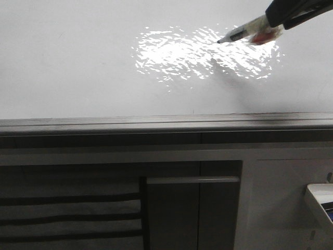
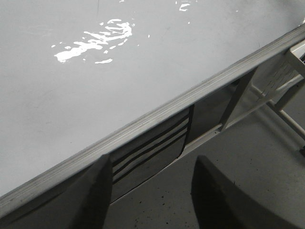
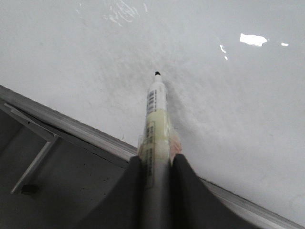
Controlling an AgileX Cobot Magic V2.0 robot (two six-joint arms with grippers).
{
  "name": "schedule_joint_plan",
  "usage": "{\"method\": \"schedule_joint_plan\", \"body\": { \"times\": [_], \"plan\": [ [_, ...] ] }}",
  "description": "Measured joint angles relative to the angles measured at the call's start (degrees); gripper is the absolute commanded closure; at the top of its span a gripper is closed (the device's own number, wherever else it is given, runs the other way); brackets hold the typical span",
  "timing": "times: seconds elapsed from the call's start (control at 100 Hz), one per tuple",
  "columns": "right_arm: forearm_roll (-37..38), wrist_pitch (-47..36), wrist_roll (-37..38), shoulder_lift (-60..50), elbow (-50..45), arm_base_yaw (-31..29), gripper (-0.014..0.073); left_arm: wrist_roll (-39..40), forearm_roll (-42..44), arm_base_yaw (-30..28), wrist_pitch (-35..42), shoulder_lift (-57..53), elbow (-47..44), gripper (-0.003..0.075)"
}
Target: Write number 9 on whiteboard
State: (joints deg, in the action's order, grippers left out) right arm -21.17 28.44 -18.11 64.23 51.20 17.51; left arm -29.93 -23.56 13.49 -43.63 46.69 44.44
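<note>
The whiteboard (image 1: 78, 62) fills the upper front view, glossy white with a bright glare patch in the middle. No drawn digit shows on it. My right gripper (image 1: 283, 18) comes in from the top right, shut on a white marker (image 1: 250, 30) whose black tip points left, close to the board at the glare's right side. In the right wrist view the marker (image 3: 156, 119) stands between my right gripper's (image 3: 156, 162) dark fingers, tip near the board (image 3: 228, 95). My left gripper (image 2: 151, 164) is open and empty, below the board's edge rail (image 2: 157, 112).
A grey metal rail (image 1: 166, 124) runs along the board's lower edge. Below it are dark cabinet panels (image 1: 171, 213) with horizontal slats at the left. A white object (image 1: 321, 203) sits at the lower right edge. A grey frame leg (image 3: 35, 164) shows under the rail.
</note>
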Motion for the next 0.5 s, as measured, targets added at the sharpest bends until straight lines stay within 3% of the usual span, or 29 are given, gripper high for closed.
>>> {"method": "schedule_joint_plan", "body": {
  "times": [0.31,0.5],
  "plan": [
    [-0.12,5.31,0.0,9.22,5.8,2.83,0.0645,0.0,-0.11,0.0,0.0,0.0,-0.07,0.0365],
    [0.0,8.51,0.0,8.32,6.08,-0.17,0.0645,0.0,-0.11,0.0,0.0,0.0,-0.07,0.0366]
  ]
}}
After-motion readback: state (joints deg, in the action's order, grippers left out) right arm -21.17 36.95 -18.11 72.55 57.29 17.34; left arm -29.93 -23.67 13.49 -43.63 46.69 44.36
